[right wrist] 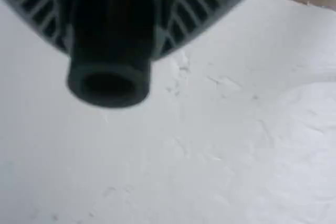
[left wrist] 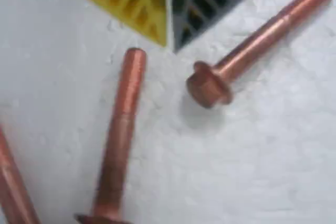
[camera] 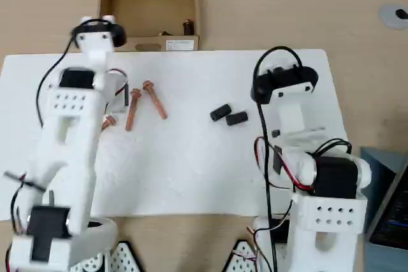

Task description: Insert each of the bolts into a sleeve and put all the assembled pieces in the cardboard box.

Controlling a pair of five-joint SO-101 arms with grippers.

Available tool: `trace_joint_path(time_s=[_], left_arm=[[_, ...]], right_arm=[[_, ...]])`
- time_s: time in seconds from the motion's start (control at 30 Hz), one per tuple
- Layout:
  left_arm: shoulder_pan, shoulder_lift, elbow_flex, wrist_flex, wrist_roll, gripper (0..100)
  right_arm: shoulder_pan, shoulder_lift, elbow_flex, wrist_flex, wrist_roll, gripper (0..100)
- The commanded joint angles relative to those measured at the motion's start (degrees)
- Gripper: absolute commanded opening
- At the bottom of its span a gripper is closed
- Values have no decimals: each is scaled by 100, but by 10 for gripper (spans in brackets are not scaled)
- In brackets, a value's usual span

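Note:
Three copper bolts lie on the white mat: one, one, and one half under the left arm. In the left wrist view my left gripper hangs just above the bolts. Its yellow and dark fingers are pressed together with nothing between them. My right gripper is shut on a black sleeve, held a little above the mat with its open end showing. Two more black sleeves lie side by side mid-mat.
The cardboard box stands open beyond the mat's far edge, with a dark piece in its near right corner. The right arm stands over the mat's right part. Bare wooden table surrounds the mat.

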Motion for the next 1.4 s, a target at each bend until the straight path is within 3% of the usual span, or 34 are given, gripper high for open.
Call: trace_joint_path(time_s=[0.0,0.23,0.43,0.63,1.23,1.37], left_arm=[[185,690,-1002,475,-343,7],[202,1877,-2233,826,-422,7],[202,2554,-2549,809,-413,100],[220,2721,-2743,774,-422,110],[237,3829,-2787,-114,-413,106],[229,4066,-2787,-123,-404,26]], right_arm=[[312,-119,4,-141,-9,10],[576,-110,13,-141,0,10],[576,-101,13,-141,0,10],[585,-101,13,-141,0,10],[585,-101,13,-141,0,10],[576,-92,13,-141,9,10]])
